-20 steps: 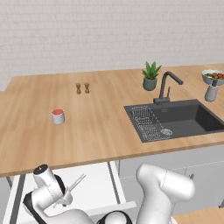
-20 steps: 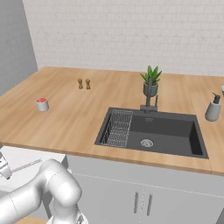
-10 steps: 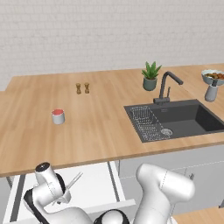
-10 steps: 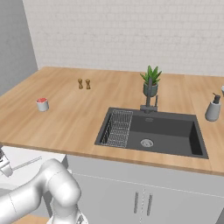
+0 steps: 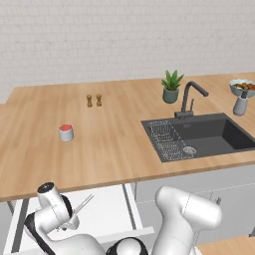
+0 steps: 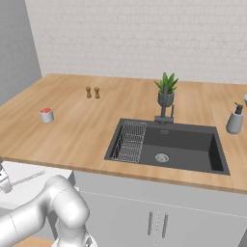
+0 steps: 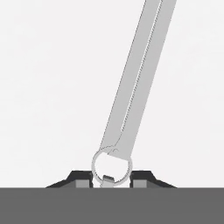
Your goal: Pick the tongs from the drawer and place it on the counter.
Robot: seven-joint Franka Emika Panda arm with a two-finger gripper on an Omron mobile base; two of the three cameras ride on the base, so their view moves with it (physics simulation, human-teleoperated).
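Gripper (image 7: 111, 178) clamped on tongs (image 7: 135, 83) ring end | drawer (image 5: 107, 211) floor bare | counter (image 5: 114, 144) edge overhead

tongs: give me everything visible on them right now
The tongs are slim, pale grey, metal-looking: two flat arms lying close together with a thin gap, joined at a ring-shaped end. They are held just above the white floor of the open drawer, below the counter edge. In the hand view the ring end sits between the gripper fingertips, which look closed against it. From the left base view the far end pokes out past the wrist.

No legible text, labels or numbers anywhere.
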